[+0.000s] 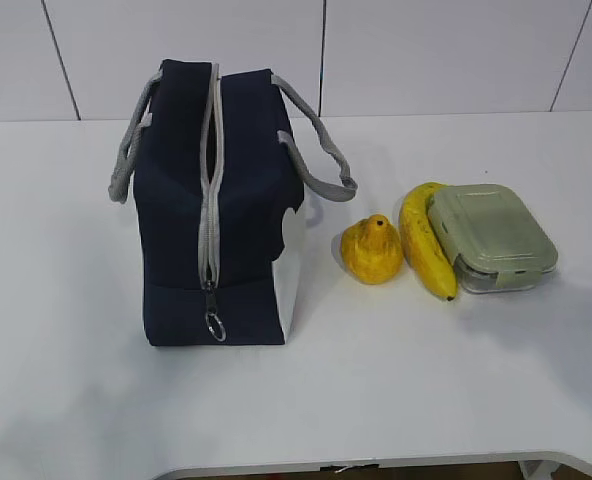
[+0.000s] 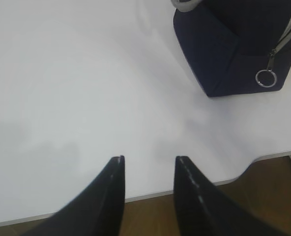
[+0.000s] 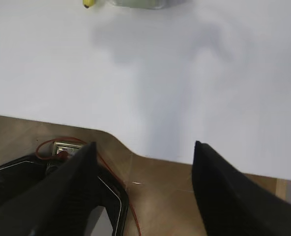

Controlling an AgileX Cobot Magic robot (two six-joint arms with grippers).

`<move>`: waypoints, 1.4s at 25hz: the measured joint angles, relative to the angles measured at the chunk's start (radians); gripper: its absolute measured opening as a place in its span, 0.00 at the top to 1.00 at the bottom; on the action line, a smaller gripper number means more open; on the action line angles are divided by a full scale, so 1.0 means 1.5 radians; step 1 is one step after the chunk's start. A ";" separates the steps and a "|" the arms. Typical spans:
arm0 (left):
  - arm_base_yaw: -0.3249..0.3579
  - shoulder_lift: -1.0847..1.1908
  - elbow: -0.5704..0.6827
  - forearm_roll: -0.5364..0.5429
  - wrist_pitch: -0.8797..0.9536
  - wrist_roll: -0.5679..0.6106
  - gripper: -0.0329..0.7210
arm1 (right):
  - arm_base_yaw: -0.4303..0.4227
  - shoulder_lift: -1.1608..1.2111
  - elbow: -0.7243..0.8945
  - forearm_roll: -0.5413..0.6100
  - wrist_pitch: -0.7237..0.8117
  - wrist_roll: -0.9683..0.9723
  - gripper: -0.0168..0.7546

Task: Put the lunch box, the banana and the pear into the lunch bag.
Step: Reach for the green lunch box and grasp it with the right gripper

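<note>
Three items sit beside unzipped lunch bag (image 1: 216, 210).

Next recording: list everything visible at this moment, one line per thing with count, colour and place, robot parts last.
lunch bag: one, navy with grey handles and white side panel, upright at left of table, zipper open.
ring pull: one, metal, hanging at the zipper's lower end on the bag's front.
pear: one, yellow-orange, right of the bag.
banana: one, yellow, between pear and box, against the box.
lunch box: one, clear with sage-green lid, far right of the row.
table: one, white, under everything.
left gripper: one, black, open, empty, over the table's near edge.
right gripper: one, black, open wide, empty, at the table's near edge.
</note>
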 joint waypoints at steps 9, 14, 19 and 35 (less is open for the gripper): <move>0.000 0.000 0.000 0.000 0.000 0.000 0.64 | 0.000 0.229 -0.157 0.010 -0.029 -0.020 0.34; 0.000 0.000 0.000 0.000 0.000 0.000 0.64 | -0.001 0.293 -0.213 0.010 -0.029 -0.024 0.34; 0.000 0.000 0.000 0.000 0.000 0.000 0.64 | -0.033 0.350 -0.234 0.028 -0.027 -0.027 0.34; 0.000 0.000 0.000 0.000 0.000 0.000 0.64 | -0.240 0.504 -0.366 0.407 0.083 -0.309 0.34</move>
